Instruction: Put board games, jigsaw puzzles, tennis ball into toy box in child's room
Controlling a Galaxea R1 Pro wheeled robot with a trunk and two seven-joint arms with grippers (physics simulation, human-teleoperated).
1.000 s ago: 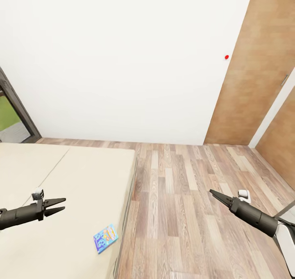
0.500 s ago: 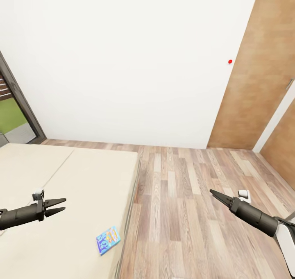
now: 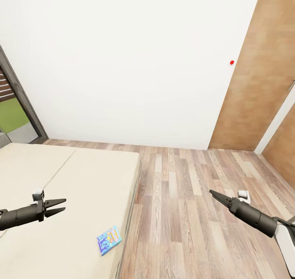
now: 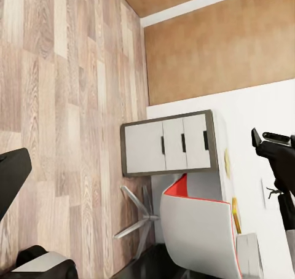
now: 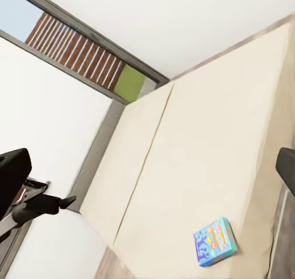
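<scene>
While the light blue board game (image 3: 109, 239) lies flat near the bed (image 3: 73, 176) edge | left gripper (image 3: 56, 206) parted, empty (hovering over mattress) | right gripper (image 3: 214, 195) parted, empty | advice: descend squarely, grip a box edge.

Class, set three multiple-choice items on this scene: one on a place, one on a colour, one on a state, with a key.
1. Where does the board game lie?
A. on the floor
B. on the bed, near its edge
C. in a gripper

2. What is its main colour?
A. light blue
B. red
C. black

3. How is the left gripper?
A. shut on the game
B. open, holding nothing
C. pressed into the bed

Key: B, it rests on the mattress by the floor side; A, its cover is light blue; B, its fingers are spread in the air.
</scene>
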